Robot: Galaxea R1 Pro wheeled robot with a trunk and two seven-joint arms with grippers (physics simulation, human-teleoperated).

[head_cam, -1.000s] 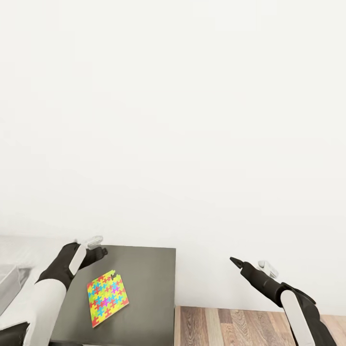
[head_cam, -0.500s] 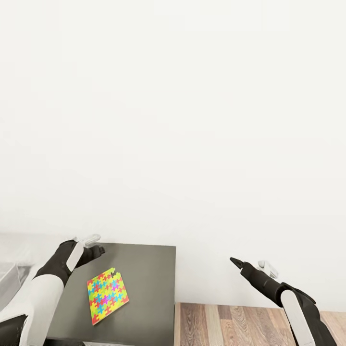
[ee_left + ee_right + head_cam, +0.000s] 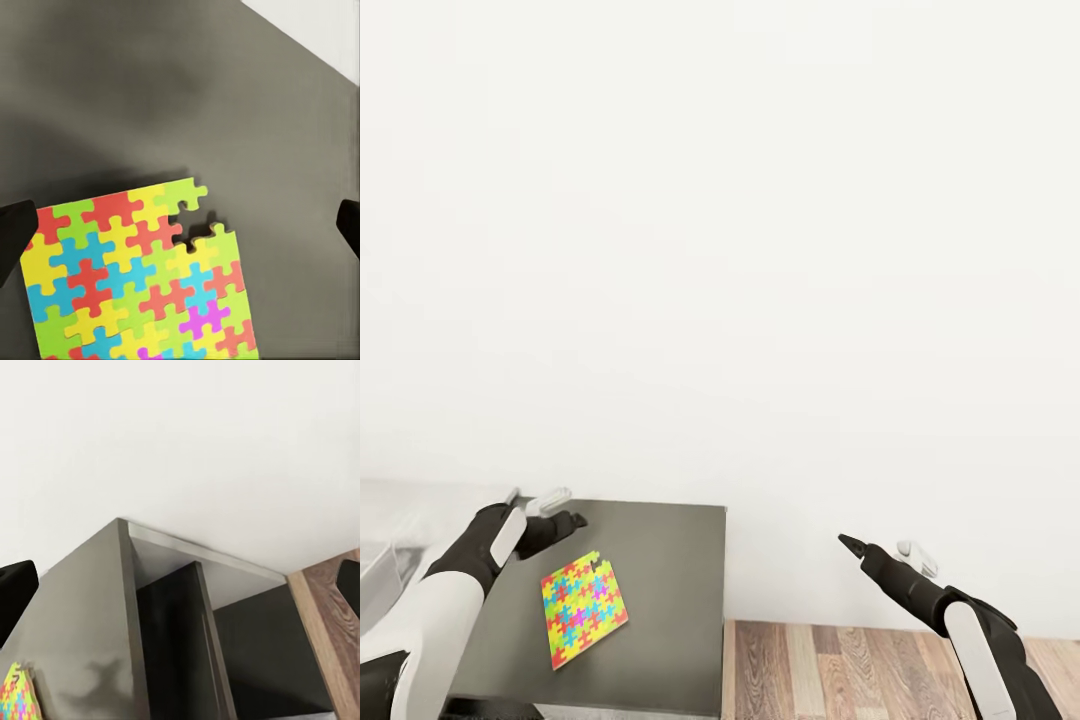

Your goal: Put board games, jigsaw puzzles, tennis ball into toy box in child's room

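Pulling back a touch over the last second, the left pincer (image 3: 550, 508) now hangs above the far left part of the dark tabletop (image 3: 660, 580), off the jigsaw puzzle (image 3: 583, 607) — no grasp made yet. In the left wrist view the puzzle (image 3: 139, 274) lies flat between the wide-spread fingers, untouched, one piece missing at a corner. Puzzle sits near the tabletop's middle. Right pincer (image 3: 880, 548) hovers over the floor (image 3: 880, 670), released and empty — fingertips apart in its wrist view.
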